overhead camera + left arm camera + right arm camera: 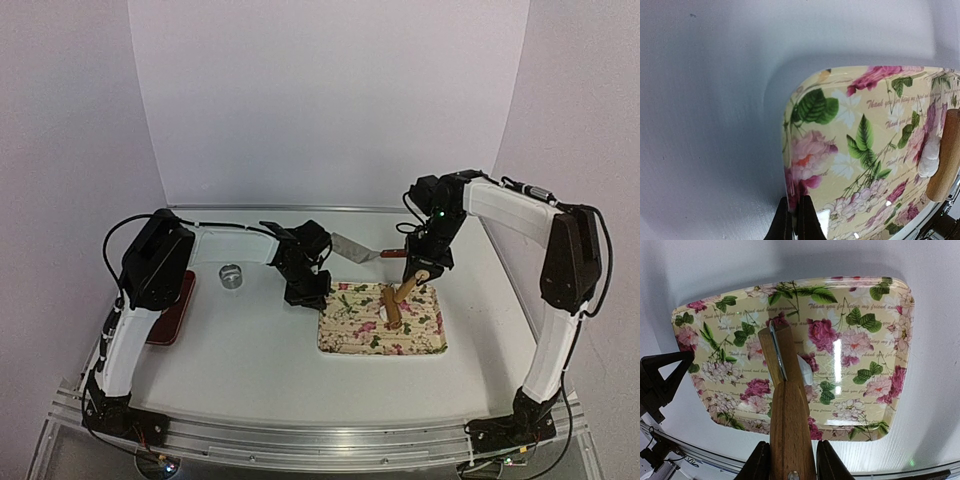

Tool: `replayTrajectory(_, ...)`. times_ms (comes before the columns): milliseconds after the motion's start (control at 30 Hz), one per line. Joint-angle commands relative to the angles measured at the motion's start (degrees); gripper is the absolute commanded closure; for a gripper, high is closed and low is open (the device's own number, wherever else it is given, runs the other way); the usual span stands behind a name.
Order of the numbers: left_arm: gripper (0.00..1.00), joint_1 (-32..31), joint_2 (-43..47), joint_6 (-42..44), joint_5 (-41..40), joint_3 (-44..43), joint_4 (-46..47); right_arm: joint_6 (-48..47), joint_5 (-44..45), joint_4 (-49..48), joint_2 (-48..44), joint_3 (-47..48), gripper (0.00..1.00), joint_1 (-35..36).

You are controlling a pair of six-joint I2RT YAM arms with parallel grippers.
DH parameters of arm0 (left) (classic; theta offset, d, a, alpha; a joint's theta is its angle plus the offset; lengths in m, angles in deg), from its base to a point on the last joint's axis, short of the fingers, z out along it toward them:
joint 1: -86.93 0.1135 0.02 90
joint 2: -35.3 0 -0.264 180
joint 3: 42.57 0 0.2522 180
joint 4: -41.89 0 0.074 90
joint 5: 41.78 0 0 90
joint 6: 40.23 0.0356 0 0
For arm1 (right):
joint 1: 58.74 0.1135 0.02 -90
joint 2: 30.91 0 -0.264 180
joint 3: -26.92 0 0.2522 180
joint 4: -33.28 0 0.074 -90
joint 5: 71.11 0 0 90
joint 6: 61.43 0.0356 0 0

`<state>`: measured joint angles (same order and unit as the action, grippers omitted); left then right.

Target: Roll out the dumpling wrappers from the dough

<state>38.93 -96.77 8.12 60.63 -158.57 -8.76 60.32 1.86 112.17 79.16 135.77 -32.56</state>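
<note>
1. My left gripper [794, 207] is closed tight, with its tips touching the rim of the rectangular, glossy floral-print tray [840, 150]
2. My right gripper [792, 462] is clamped on the handle of the wooden rolling pin [785, 390]
3. Inside the tray, one small white dough wrapper [805, 371] lies near the middle, touching the pin's roller

Left wrist view: tray [788, 131] cut off right and bottom; pin [944, 155] clipped by right edge, covers part of dough [929, 160]; left gripper [795, 206] mostly below frame. Right wrist view: pin hides part of dough, handle end cut off bottom; right gripper [792, 451] only tips visible. Top view: dough too small to tell; red flat thing [180, 308] half hidden behind left arm [152, 262], identity unclear.
</note>
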Motion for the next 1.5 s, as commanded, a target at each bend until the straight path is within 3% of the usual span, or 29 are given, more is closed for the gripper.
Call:
replayTrajectory(0, 1.00, 1.41, -0.80, 2.73, -3.33, 0.70, -2.17, 0.72, 10.59, 1.87, 8.15, -3.48, 1.00, 1.23)
replayTrajectory(800, 1.00, 2.03, -1.18, 2.53, -3.95, 1.25, -3.04, 1.99, 12.66, 2.12, 13.09, -1.79, 1.00, 3.57)
replayTrajectory(1467, 1.00, 5.76, 2.88, 0.44, -7.11, 9.67, -1.71, -2.19, 17.02, 1.34, 11.18, -11.13, 1.00, -4.96)
